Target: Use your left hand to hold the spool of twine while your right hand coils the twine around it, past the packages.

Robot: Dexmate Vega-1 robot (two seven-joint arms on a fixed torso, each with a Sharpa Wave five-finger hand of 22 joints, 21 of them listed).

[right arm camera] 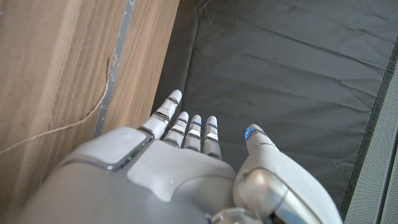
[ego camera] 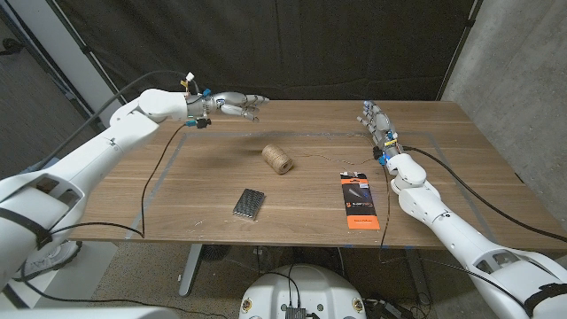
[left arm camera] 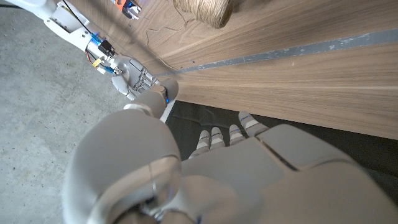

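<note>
A spool of tan twine (ego camera: 277, 159) lies on its side in the middle of the wooden table (ego camera: 461, 151), with a loose strand of twine (ego camera: 330, 159) trailing from it towards the right. The spool (left arm camera: 205, 10) also appears in the left wrist view. My left hand (ego camera: 232, 105) hovers above the table's far side, a little left of the middle, fingers apart, holding nothing, well back from the spool. My right hand (ego camera: 376, 121) stands at the far right, fingers extended and empty, close to the strand's end (right arm camera: 74, 121).
A small grey metallic package (ego camera: 250, 203) lies in front of the spool. An orange and black flat package (ego camera: 358, 201) lies near the front right. Grey tape lines (ego camera: 159, 173) mark a rectangle on the table. A black curtain hangs behind.
</note>
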